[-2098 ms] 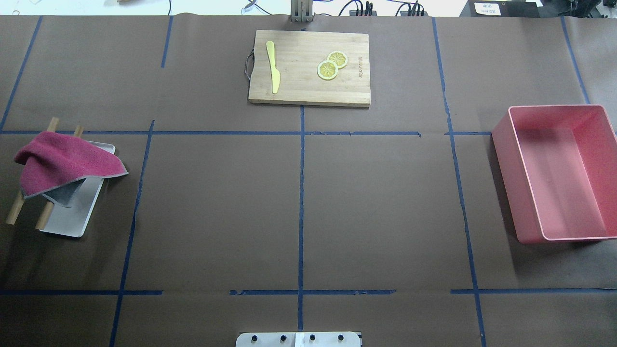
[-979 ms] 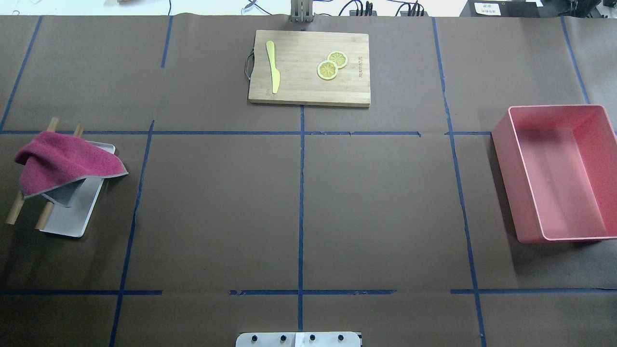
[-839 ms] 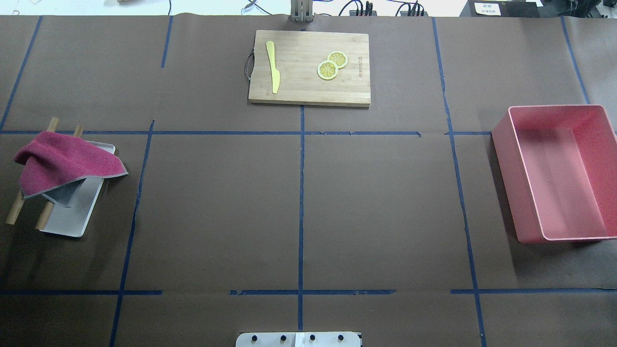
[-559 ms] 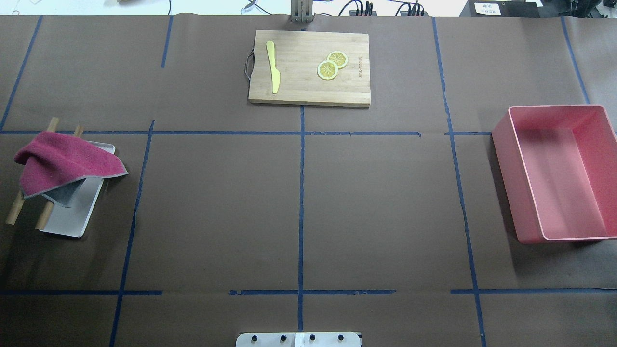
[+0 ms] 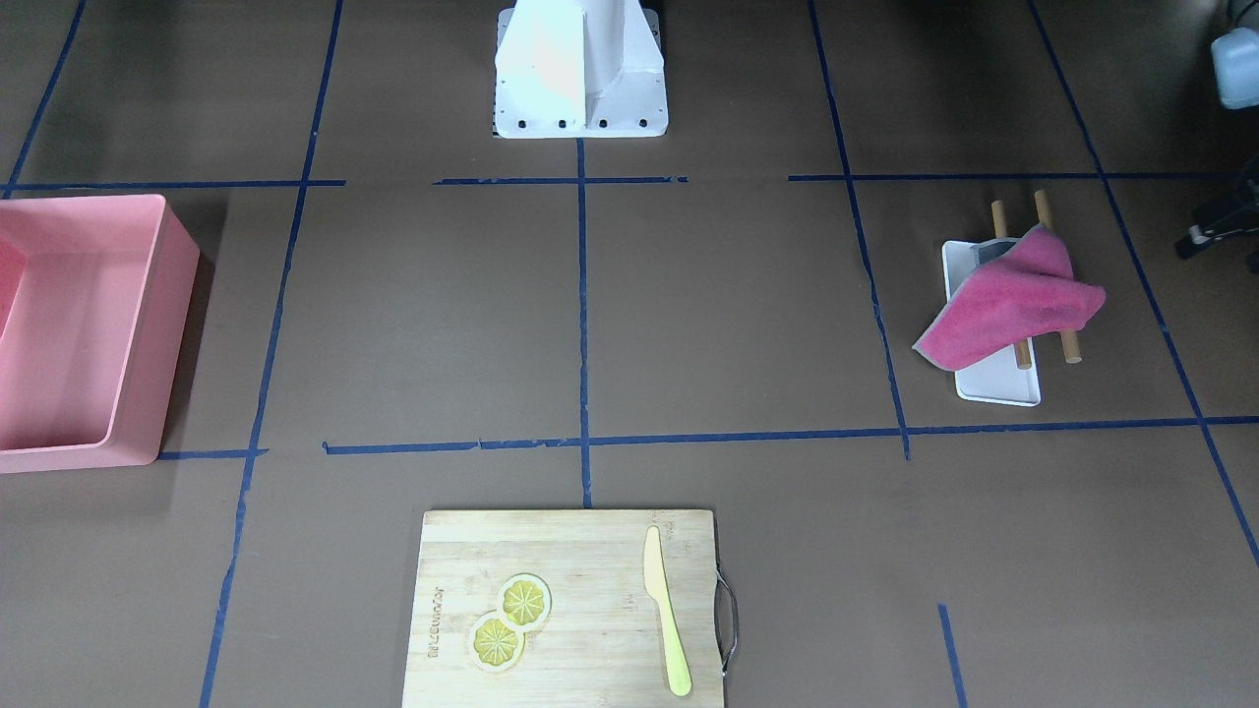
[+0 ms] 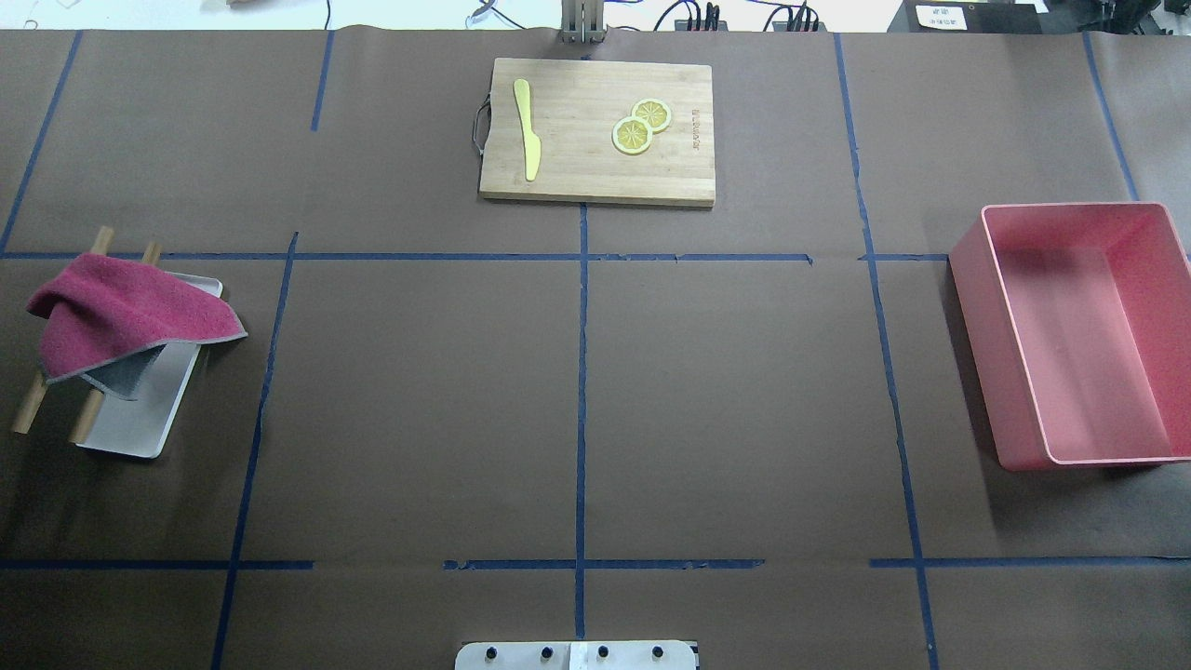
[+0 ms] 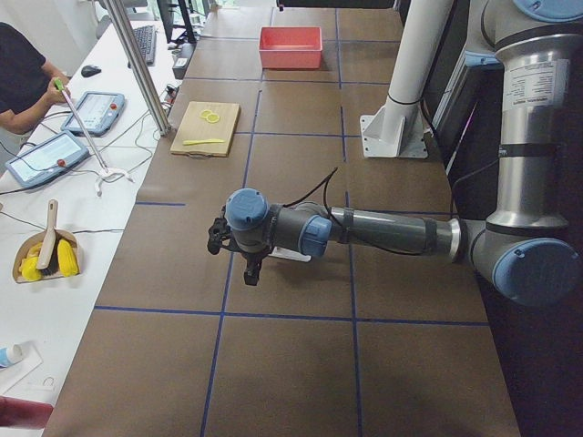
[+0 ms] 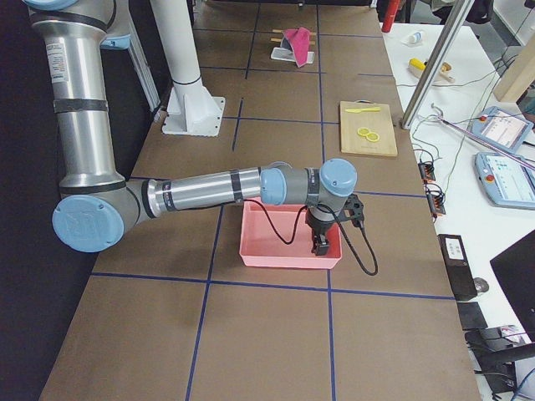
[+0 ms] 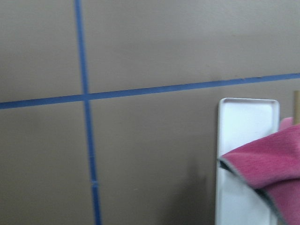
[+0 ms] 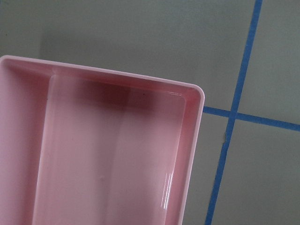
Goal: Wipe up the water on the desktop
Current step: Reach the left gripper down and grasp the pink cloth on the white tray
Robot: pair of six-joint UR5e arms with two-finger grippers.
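Note:
The desktop (image 6: 419, 391) is a dark-brown surface marked by blue tape lines; I see no water on it. A crimson towel (image 6: 121, 316) hangs over two wooden rods across a white tray (image 6: 140, 428) at the left edge. It also shows in the front view (image 5: 1003, 305) and the left wrist view (image 9: 272, 164). My left gripper (image 7: 252, 271) hovers over the tray's area and shows only in the exterior left view, and it is open. My right gripper (image 8: 320, 245) hangs over the pink bin (image 8: 284, 251) and shows only in the exterior right view; it is open.
A bamboo cutting board (image 6: 577, 167) with a yellow knife (image 6: 528, 130) and two lemon slices (image 6: 640, 127) lies at the far middle. The pink bin (image 6: 972, 335) stands at the right edge. The robot's white base (image 5: 580, 69) is at the near middle.

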